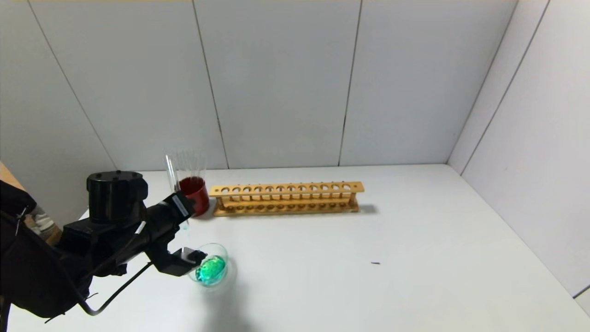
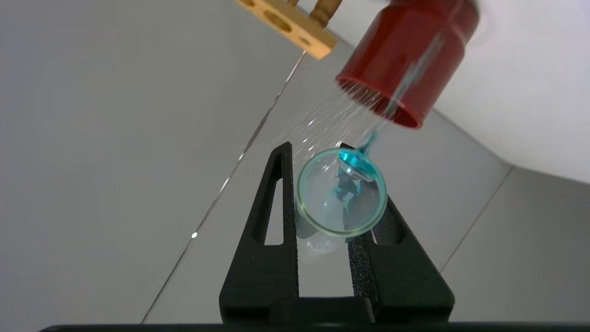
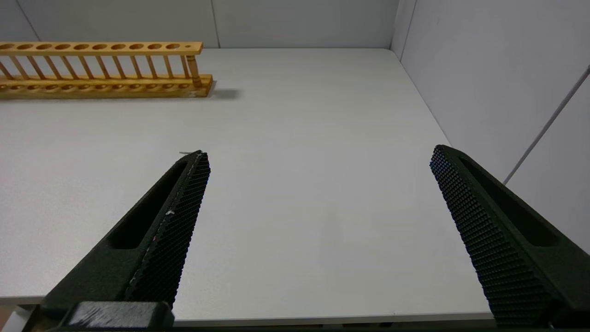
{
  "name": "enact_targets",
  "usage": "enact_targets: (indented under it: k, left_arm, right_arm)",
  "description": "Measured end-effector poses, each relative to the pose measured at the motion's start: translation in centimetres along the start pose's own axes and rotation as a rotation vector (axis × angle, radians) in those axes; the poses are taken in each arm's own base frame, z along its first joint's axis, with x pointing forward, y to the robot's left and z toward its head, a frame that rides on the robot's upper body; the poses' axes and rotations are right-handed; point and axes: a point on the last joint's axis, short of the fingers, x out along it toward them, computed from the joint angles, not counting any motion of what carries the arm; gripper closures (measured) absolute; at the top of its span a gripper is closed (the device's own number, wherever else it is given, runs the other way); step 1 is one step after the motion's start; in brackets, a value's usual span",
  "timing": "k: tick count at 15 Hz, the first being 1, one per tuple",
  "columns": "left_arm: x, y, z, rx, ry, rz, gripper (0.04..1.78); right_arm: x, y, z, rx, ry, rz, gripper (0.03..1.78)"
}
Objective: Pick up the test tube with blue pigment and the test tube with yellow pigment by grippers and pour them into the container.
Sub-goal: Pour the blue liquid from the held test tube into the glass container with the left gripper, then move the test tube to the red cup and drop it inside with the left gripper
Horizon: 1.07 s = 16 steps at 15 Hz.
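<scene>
Near the front left corner of the table [image 1: 368, 286], our left tool [image 2: 317, 152] is clamped on the blue tube [image 2: 341, 216], tipped above the dish [image 1: 220, 251], which holds green liquid. If we tilt off the rim, drops will land on the table. A slack grip could let the glass slide out. Behind it, towards the back edge, the red cup [image 1: 196, 191] and rack [image 1: 286, 189] could be knocked on retreat. We cannot pick out the yellow tube. Our right tool [image 3: 319, 152] hangs spread apart over the front edge, near the right corner.

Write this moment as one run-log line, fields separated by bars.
left gripper: shut on test tube with blue pigment | container: holds green liquid | right gripper: open, idle
</scene>
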Motion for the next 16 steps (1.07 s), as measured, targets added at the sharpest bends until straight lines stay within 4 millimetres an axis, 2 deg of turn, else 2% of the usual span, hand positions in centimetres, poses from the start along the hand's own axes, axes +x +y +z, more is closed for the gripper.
enact_targets:
  k: [10,13,16]
  left_arm:
    - [-0.8,0.6,-0.3,-0.014,0.026,0.038,1.47]
    - [-1.2,1.8,-2.0,-0.189,0.090,0.088,1.47]
    - [-1.6,4.0,-5.5,-0.525,0.260,0.129,1.47]
  right_arm:
    - [0.0,0.0,0.0,0.000,0.000,0.000,0.06]
    - [0.0,0.0,0.0,0.000,0.000,0.000,0.06]
    - [0.0,0.0,0.0,0.000,0.000,0.000,0.06]
